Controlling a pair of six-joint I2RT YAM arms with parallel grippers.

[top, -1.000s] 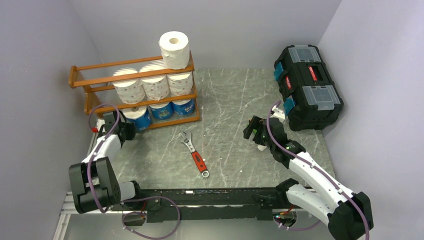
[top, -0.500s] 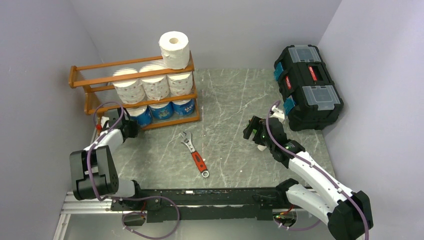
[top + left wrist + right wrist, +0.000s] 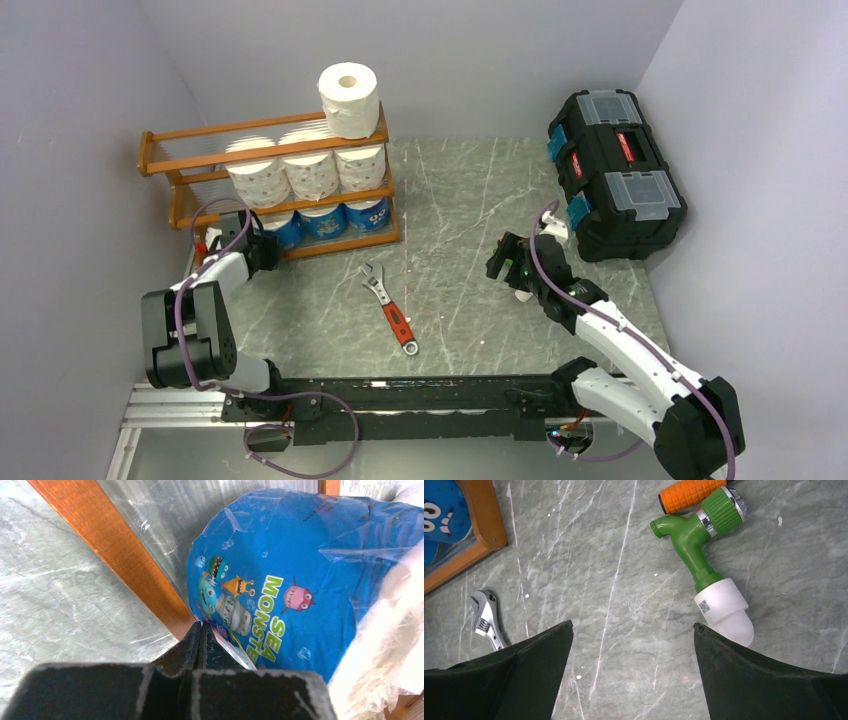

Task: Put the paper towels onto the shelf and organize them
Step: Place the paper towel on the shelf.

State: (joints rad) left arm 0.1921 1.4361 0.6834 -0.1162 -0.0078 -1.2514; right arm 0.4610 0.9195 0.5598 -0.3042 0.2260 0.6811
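The shelf stands at the back left. One white roll sits on its top tier, three printed paper towels fill the middle tier and three blue-wrapped ones the bottom tier. My left gripper is shut with nothing in it. Its tips press against the leftmost blue-wrapped roll, just beside the shelf's bottom rail. My right gripper hangs open over bare table, holding nothing.
An adjustable wrench with a red handle lies mid-table. A black toolbox sits at the back right. A green hose nozzle and an orange grip lie beyond the right gripper. Walls close in on both sides.
My left gripper, still shut, has swung right and toward the shelf, up against the leftmost blue roll, which has shifted slightly into the bottom tier. The right arm has not moved.
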